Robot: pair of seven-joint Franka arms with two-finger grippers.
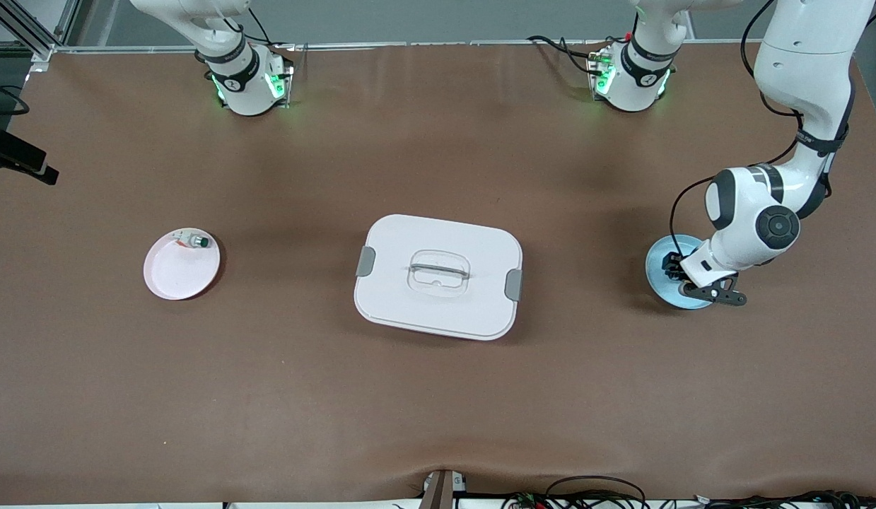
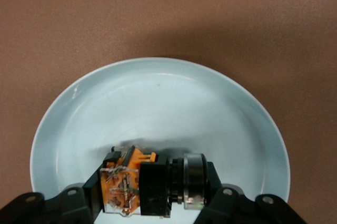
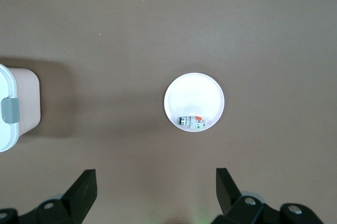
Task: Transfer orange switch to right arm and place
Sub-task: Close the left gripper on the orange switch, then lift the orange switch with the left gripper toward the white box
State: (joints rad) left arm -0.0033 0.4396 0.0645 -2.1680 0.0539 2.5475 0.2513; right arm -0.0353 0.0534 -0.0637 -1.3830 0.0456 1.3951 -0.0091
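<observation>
**Left gripper closed around the orange switch on the blue plate**

Nearest the front camera among the things on the brown table [image 1: 438, 396] sits the white lidded box [image 1: 438, 276], at the middle, with 2 grey latches and a clear handle recessed in its lid.

Slightly farther from that camera, toward the left arm's end of the table, lies the blue plate [image 1: 658, 267]. The left gripper [image 1: 681, 277] is down at this plate. In the left wrist view its 2 black fingers [image 2: 92, 195] stand on either side of the orange switch [image 2: 152, 182] and press against it, pinching it. The switch lies on its side on the plate [image 2: 158, 103], its orange and clear terminal end against 1 finger, its black body in the middle and its silver-ringed end against the other.

Toward the right arm's end of the table lies the pink plate [image 1: 179, 272], with a small silver-white switch [image 1: 192, 242] with a green cap resting at the part of its rim farthest from the front camera.

The right gripper [image 3: 156, 195] shows only partly in the front view, at the far left edge. Its wrist camera looks down from high above the pink plate [image 3: 194, 95], and its jaws are spread wide with nothing between them. This arm waits.
</observation>
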